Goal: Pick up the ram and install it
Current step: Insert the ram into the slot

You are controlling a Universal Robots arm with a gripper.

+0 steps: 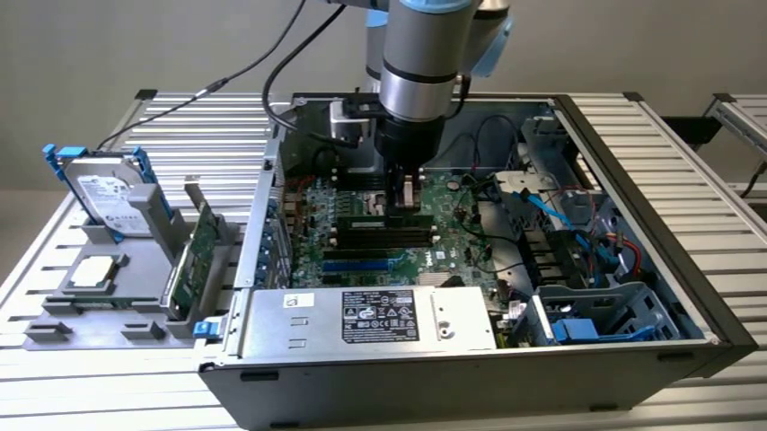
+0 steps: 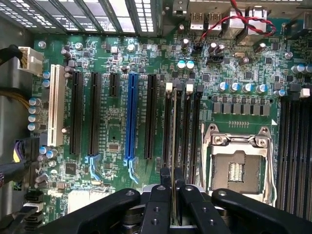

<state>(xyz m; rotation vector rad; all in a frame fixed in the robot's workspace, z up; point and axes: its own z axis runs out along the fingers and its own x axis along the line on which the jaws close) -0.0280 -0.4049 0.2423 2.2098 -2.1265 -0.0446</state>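
1. My gripper point(image 2: 173, 175) is pinched on the ram point(image 2: 174, 131); its 2 fingers point(image 2: 163, 195) press the flat faces from either side, so the stick stands on edge and cannot twist
2. The ram hangs inside the computer case point(image 1: 647, 215), low over the motherboard point(image 2: 112, 146), with its length running along the bank of memory slots point(image 2: 190, 131) just beside the CPU socket point(image 2: 237, 161)
3. I judge the edge-on hold to be deliberate: it turns the contact edge down toward a slot and leaves the top edge free between my fingers for pressing
4. I cannot tell whether the lower edge touches the slot or sits just above it
5. Sideways room is tight: neighbouring memory slots lie close on 1 side, a long black expansion slot point(image 2: 151, 117) lies near on the other, and a white latch point(image 2: 169, 87) marks the slot's far end
6. Vertical room is good: the case is open on top, its walls stand well apart from my wrist, and the power supply point(image 1: 377, 314) sits clear of the arm
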